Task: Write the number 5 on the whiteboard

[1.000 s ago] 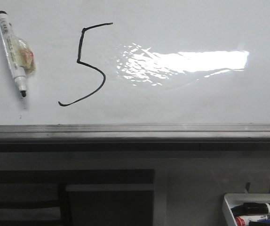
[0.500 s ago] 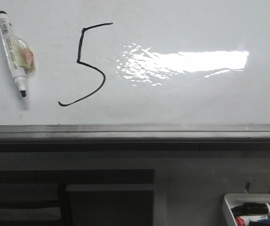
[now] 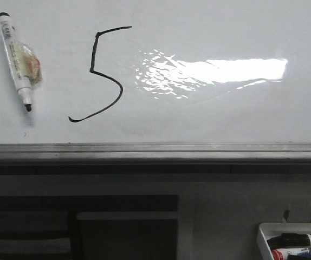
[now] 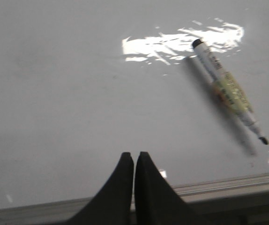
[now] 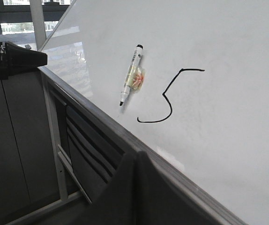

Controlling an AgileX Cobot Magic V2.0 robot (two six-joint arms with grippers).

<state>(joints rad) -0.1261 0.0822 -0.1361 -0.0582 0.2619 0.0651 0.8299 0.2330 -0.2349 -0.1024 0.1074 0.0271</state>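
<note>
A black hand-drawn number 5 [image 3: 102, 73] stands on the whiteboard [image 3: 209, 114], left of the bright glare; it also shows in the right wrist view [image 5: 169, 96]. A white marker [image 3: 16, 60] with a black tip lies on the board left of the digit, uncapped, tip toward the grey edge rail [image 3: 155, 151]. It shows in the left wrist view [image 4: 228, 89] and the right wrist view [image 5: 131, 74]. My left gripper [image 4: 134, 155] is shut and empty, near the rail. My right gripper [image 5: 138, 153] is shut and empty, by the rail, apart from the marker.
A small white marker tray [image 3: 264, 238] with several markers hangs at the lower right below the board. Dark slatted panels [image 3: 31, 222] sit under the rail at the left.
The view has shifted by a few pixels; the digit and marker lie where they were. Nothing was taken hold of or let go.
</note>
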